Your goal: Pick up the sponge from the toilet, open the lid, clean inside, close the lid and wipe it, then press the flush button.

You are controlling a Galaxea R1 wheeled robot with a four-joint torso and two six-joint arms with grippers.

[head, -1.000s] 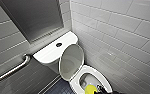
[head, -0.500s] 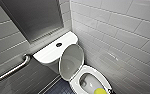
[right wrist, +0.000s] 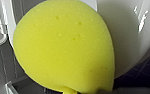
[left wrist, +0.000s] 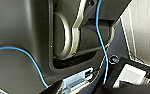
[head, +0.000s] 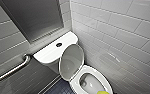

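The white toilet (head: 75,83) stands in a tiled corner with its lid (head: 71,61) raised against the tank, so the bowl is open. The dark round flush button (head: 58,45) sits in the middle of the tank top. At the bowl's near rim, a bit of the yellow sponge (head: 102,92) shows in the head view. The right wrist view has the sponge (right wrist: 66,47) large and close, pinched at one end where my right gripper (right wrist: 70,91) is shut on it, with the white bowl behind. My left gripper stands open with nothing in it, close to my own body.
A metal grab bar (head: 14,68) runs along the left wall. A grey panel (head: 34,17) hangs above the tank. White tiled wall (head: 121,37) closes the right side. Dark floor tiles (head: 54,88) lie left of the bowl. A blue cable (left wrist: 101,42) crosses the left wrist view.
The sponge has shifted slightly to the right along the bowl's near rim and sits lower in the head view. The lid and the rest of the scene are unchanged.
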